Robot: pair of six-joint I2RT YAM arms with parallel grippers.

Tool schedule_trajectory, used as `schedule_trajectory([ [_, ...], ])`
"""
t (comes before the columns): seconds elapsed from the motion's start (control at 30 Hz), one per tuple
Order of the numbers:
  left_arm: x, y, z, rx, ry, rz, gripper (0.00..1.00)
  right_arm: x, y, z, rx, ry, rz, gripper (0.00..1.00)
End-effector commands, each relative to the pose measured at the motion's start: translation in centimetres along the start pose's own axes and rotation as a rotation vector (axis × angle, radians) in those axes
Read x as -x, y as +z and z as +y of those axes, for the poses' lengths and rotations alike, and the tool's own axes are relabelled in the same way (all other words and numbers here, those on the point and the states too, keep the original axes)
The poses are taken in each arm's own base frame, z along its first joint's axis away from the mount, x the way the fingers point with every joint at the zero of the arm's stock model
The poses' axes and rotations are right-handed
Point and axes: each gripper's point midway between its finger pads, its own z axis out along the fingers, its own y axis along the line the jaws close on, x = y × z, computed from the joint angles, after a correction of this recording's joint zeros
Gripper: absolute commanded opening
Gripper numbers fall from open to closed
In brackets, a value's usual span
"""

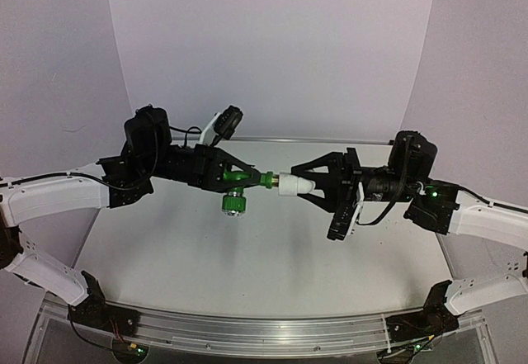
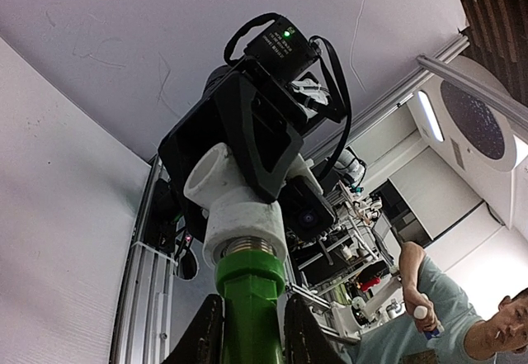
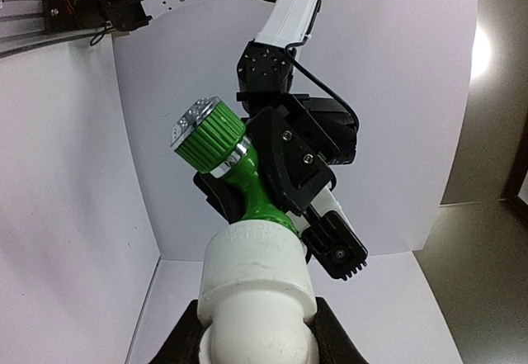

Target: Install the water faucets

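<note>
Top external: green tap [image 1: 238, 192] lengthwise left-right

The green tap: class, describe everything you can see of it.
The green tap looks like glossy plastic, T-shaped: a straight body with a round ribbed knob on a side stem, a silvery ring under the knob. It lies roughly level above the table, its rear end clamped in the left claw, its front end seated in the white fitting held by the right claw.
</note>
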Motion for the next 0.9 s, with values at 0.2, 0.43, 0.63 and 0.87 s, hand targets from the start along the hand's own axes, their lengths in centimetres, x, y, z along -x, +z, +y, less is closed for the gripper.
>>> schedule_trajectory([
  [0.2, 0.3, 0.7, -2.4, -0.070, 0.066, 0.018, 0.00, -0.1, 0.3, -3.8, -0.164, -0.033, 0.000, 0.00],
  [0.43, -0.2, 1.2, -2.3, -0.071, 0.060, 0.043, 0.00, -0.3, 0.6, -4.2, -0.178, -0.044, 0.000, 0.00],
  [0.63, -0.5, 1.2, -1.7, -0.037, 0.091, 0.054, 0.00, 0.3, 0.5, -3.3, -0.121, 0.040, -0.029, 0.00],
  [0.87, -0.3, 1.2, -1.4, -0.009, 0.130, 0.043, 0.00, -0.9, 0.9, -3.5, -0.120, 0.212, 0.017, 0.00],
])
